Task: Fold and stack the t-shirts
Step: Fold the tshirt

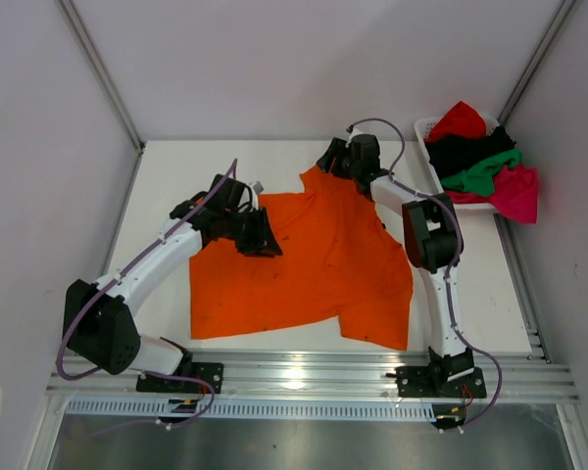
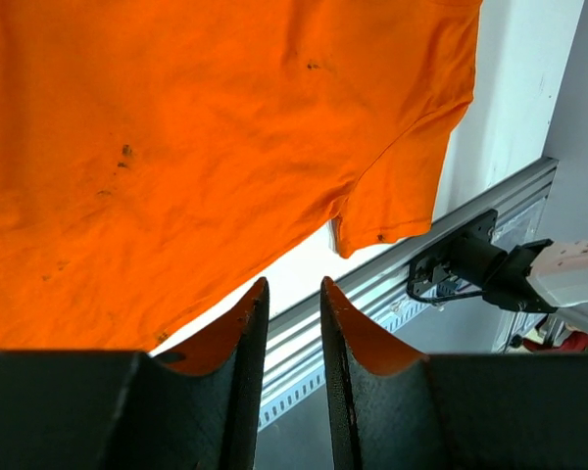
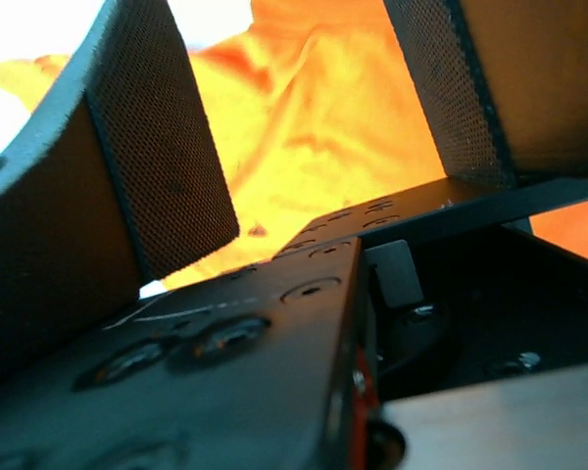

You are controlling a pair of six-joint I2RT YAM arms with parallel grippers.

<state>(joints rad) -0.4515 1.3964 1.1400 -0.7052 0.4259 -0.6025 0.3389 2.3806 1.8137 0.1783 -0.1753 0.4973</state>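
A bright orange t-shirt (image 1: 314,264) lies spread flat in the middle of the table; it also shows in the left wrist view (image 2: 176,147) and the right wrist view (image 3: 314,127). My left gripper (image 1: 263,238) hovers over the shirt's left part, its jaws a narrow gap apart with nothing between them (image 2: 294,286). My right gripper (image 1: 331,162) is at the shirt's far edge, partly open (image 3: 304,88), with orange cloth seen between its fingers. The red (image 1: 459,119), black (image 1: 465,149), green (image 1: 485,171) and magenta-pink (image 1: 514,191) t-shirts lie heaped in the basket.
The white slatted basket (image 1: 423,127) stands at the back right, with the magenta-pink shirt hanging over its near side. A metal rail (image 1: 314,372) runs along the table's near edge. Grey walls close in the left, back and right sides.
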